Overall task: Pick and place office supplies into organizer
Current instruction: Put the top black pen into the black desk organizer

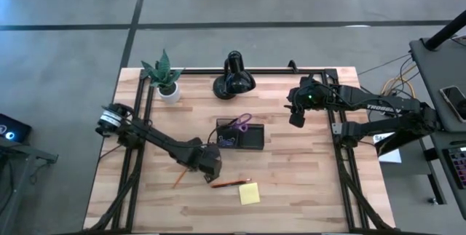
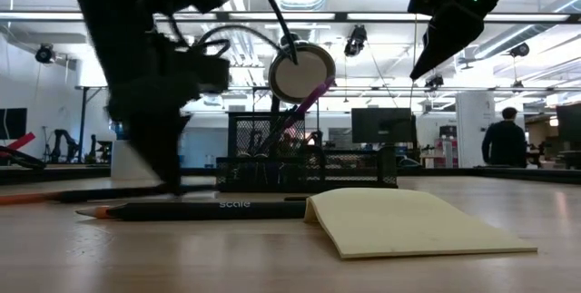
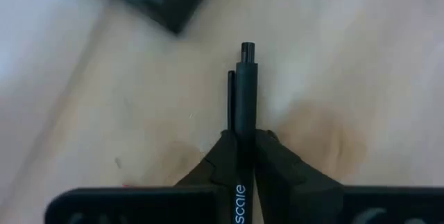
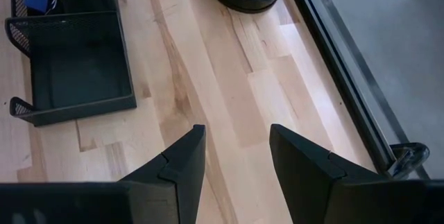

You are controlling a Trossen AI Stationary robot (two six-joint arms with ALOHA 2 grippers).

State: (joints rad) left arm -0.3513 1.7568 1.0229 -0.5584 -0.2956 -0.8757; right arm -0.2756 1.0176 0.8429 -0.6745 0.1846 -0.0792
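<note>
Left gripper, jaws clamped on a black pen, sits low beside the organizer; scissors already in; pencils and sticky pad wait on the worktop; right gripper hovers, jaws apart, empty.

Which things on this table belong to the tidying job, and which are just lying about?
Job:
- black mesh organizer tray
- purple-handled scissors, in the tray
- black pen, in the left gripper
- orange pencil
- second orange pencil
- square yellow sticky-note pad

Lying about:
- green potted plant in white pot
- glossy black lamp
</note>
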